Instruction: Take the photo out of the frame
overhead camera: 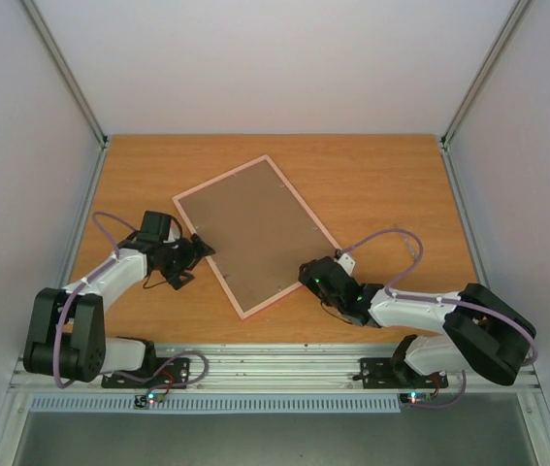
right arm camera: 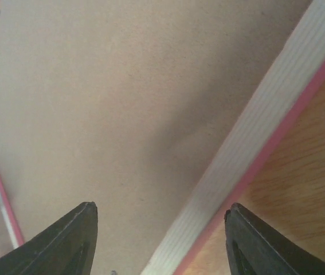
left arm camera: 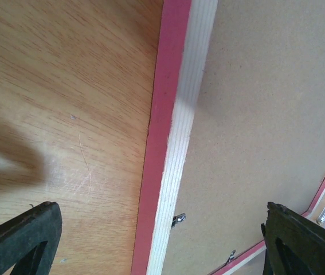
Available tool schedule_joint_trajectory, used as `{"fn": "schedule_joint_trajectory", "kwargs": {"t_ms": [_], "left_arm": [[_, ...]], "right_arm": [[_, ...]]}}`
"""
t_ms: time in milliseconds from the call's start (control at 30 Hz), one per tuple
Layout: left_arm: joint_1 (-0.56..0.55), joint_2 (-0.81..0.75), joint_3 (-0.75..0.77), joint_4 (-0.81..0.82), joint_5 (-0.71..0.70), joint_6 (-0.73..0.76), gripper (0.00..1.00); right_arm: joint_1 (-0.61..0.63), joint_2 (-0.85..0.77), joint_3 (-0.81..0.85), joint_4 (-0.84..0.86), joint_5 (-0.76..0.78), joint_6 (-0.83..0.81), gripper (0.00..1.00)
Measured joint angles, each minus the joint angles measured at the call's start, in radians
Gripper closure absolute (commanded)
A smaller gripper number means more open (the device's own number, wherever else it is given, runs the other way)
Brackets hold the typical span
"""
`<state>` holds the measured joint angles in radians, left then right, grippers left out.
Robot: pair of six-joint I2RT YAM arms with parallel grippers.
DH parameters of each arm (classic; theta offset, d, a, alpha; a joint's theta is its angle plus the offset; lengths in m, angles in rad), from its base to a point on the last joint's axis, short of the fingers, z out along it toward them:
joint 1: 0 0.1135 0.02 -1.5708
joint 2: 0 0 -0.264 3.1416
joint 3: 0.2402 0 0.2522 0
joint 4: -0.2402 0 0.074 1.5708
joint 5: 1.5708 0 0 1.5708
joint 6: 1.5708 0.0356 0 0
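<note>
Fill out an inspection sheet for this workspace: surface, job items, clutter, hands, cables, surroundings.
Surface: wooden table top, bare wood showing around the frame.
Job's things: frame lies face down and askew, brown backing board up, small metal tabs at its rim; photo not visible.
Clutter: nothing seen.
Hands: left hand open over the frame's left rim; right hand open over its right rim; neither holds anything.
Cables: purple cables loop along both arms, off the frame.
Surroundings: white enclosure walls, metal rails.
</note>
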<state>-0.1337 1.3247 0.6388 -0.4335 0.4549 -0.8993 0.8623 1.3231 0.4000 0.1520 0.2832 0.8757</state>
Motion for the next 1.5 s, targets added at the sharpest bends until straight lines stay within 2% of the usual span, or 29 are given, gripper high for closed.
{"fn": "schedule_joint_trajectory", "kwargs": {"t_ms": [133,267,467,633,833,1200,1500], "left_arm": [[-0.006,0.0,-0.002,0.001,-0.013,-0.006,0.05],[-0.014,0.0,-0.002,0.0,-0.032,-0.009,0.05],[-0.054,0.0,0.003,-0.019,-0.085,-0.004,0.05],[-0.105,0.033,0.044,-0.041,-0.135,0.009,0.05],[-0.133,0.109,0.09,-0.043,-0.169,0.017,0.05],[-0.139,0.216,0.166,-0.049,-0.176,0.042,0.06],[-0.168,0.301,0.252,-0.052,-0.164,0.084,0.07]], "right_arm": [[-0.008,-0.051,0.009,-0.04,-0.009,-0.021,0.32],[-0.049,-0.096,0.06,-0.166,-0.059,-0.103,0.26],[-0.257,-0.099,0.24,-0.381,-0.22,-0.405,0.21],[-0.422,-0.02,0.406,-0.477,-0.35,-0.647,0.17],[-0.558,0.2,0.58,-0.552,-0.487,-0.825,0.12],[-0.593,0.451,0.718,-0.599,-0.595,-0.956,0.1],[-0.594,0.502,0.704,-0.601,-0.671,-0.984,0.09]]}}
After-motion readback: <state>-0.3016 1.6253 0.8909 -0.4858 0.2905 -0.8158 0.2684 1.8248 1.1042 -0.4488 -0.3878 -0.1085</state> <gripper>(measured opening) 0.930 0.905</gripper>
